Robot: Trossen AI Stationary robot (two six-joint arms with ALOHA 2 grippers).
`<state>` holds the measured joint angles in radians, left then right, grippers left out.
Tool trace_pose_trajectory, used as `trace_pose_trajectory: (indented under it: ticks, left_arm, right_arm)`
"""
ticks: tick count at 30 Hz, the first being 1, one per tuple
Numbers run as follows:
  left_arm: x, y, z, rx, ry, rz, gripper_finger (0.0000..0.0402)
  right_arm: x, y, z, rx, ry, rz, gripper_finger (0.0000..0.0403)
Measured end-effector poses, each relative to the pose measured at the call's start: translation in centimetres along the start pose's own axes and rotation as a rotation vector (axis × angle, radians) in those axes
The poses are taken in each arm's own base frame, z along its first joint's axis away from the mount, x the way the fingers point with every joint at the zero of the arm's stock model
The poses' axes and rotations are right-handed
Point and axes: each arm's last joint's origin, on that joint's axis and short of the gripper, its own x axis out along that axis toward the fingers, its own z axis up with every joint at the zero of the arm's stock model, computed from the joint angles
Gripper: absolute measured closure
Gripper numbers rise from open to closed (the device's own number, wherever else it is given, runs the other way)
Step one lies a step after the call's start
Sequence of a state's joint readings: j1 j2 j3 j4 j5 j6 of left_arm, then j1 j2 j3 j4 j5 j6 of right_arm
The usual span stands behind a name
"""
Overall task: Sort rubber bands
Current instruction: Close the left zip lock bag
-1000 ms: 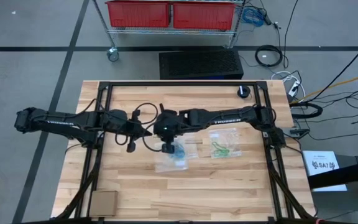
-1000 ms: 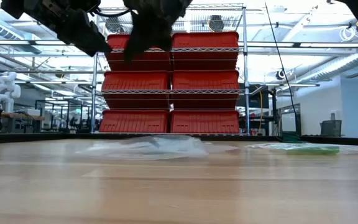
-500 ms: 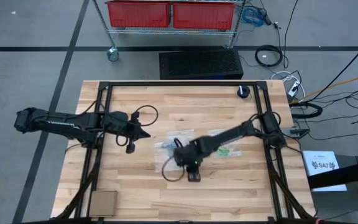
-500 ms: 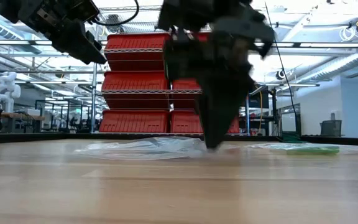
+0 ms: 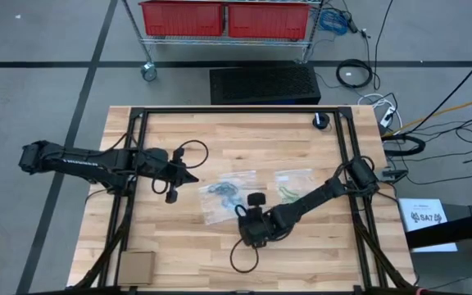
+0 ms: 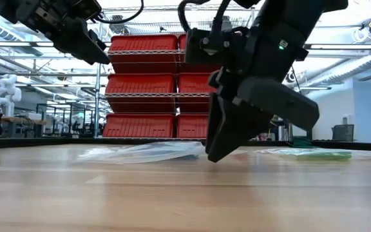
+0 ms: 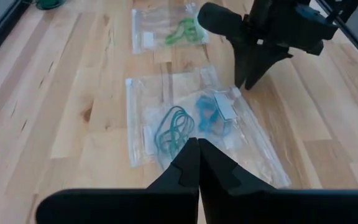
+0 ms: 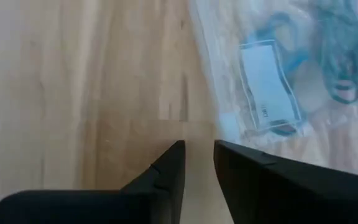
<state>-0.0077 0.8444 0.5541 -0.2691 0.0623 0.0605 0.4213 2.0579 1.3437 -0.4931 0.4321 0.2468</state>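
My right gripper (image 6: 212, 154) was low over the counter (image 5: 187, 254), just beside the near edge of the two overlapping clear bags (image 5: 224, 201) holding the blue and teal rubber bands (image 7: 191, 121). Its fingers (image 8: 166, 171) stood slightly apart with only bare wood between them; I gripped nothing. My left gripper (image 7: 198, 146) hovered above the counter off the same bags' other side, its fingers pressed shut and empty.

The third clear bag (image 5: 295, 187) lay just beside the first two, with the green rubber bands (image 7: 184, 30) inside it. So the greens sat in one bag and the blue and teal ones in the other two, which I judged to be most of the sorting done. I could see no loose band on the wood in any view, though one so thin could have escaped me. What was left, I guessed, was any stray band, or simply drawing back.
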Motion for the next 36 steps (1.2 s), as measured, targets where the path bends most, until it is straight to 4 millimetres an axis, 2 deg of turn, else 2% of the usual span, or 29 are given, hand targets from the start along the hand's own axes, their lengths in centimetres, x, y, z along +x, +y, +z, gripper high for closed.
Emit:
trace_pose_trajectory:
  ticks: [22, 27, 36]
  left_arm:
    - [0.0, 0.0, 0.0, -0.001, 0.002, -0.002, 0.0401]
    - [0.0, 0.0, 0.0, -0.001, 0.002, -0.002, 0.0401]
    - [0.0, 0.0, 0.0, -0.001, 0.004, -0.002, 0.0401]
  right_arm:
    - [-0.7, 0.5, -0.8, -0.225, 0.018, -0.198, 0.0323]
    - [-0.3, -0.5, -0.2, -0.240, 0.000, -0.236, 0.0323]
    - [0.4, -1.7, 0.2, -0.260, 0.018, -0.157, 0.0323]
